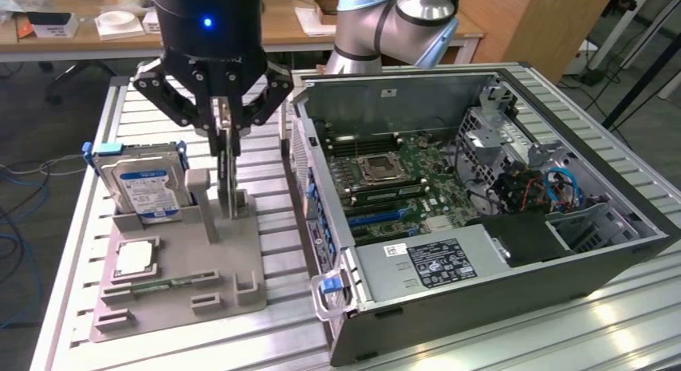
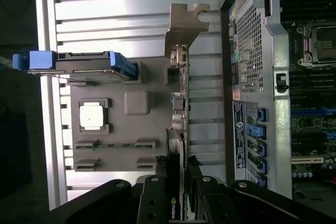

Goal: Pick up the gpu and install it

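The gpu stands on edge in the grey holder, a thin card with its silver end bracket at one end. My gripper hangs straight over it, fingers down on both faces of the card's upper edge. In the wrist view the gpu runs edge-on between the black fingers of my gripper, which press against both its sides. Its lower edge is still at the holder's slot. The open computer case lies on the exterior view's right, its motherboard exposed.
A blue-labelled hard drive stands in the holder beside the gpu, on the exterior view's left. A square silver CPU chip lies flat nearer the front. The case wall rises close to the gpu. Blue card slots sit on the motherboard.
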{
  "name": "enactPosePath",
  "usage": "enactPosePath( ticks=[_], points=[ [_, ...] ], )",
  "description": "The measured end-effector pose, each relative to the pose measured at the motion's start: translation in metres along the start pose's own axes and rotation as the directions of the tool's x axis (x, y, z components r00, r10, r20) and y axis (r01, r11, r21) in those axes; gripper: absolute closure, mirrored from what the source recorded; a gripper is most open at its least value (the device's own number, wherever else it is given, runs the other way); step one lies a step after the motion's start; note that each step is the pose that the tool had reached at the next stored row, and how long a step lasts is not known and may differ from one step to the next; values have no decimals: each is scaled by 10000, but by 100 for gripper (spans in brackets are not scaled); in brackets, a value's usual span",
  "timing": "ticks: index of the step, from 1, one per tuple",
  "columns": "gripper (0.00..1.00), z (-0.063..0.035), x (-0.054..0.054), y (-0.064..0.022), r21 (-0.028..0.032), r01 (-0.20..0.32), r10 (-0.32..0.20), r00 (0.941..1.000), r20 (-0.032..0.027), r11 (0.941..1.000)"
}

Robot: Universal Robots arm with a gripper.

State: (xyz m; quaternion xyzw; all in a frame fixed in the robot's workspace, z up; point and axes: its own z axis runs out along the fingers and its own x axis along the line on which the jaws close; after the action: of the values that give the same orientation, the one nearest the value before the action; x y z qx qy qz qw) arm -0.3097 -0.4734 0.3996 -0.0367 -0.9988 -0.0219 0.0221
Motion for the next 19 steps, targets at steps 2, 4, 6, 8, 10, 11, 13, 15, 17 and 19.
enactPosePath(
  ticks=[2, 4, 6, 8, 10, 11, 13, 15, 17, 19],
  points=[
    [74, -33, 2, 1, 2, 0, 0, 10000, 1, 10000],
    [74, -74, 4, 3, 2, 0, 0, 10000, 1, 10000],
    [74, -125, 9, 5, 3, 1, -1, 10000, -1, 10000],
    [74, -158, 10, 6, 2, 2, -2, 10000, 1, 10000],
    [74, -196, 12, 8, 3, 2, -2, 10000, 0, 10000],
    [74, -218, 13, 9, 0, 2, -2, 10000, 1, 10000],
    [74, -274, 16, 11, 2, 2, -2, 10000, 0, 10000],
    [74, -334, 19, 14, 3, 3, -3, 10000, 0, 10000],
    [74, -399, 22, 17, 2, 3, -3, 10000, 0, 10000],
    [74, -480, 27, 20, 2, 3, -3, 10000, 0, 10000]
  ],
)
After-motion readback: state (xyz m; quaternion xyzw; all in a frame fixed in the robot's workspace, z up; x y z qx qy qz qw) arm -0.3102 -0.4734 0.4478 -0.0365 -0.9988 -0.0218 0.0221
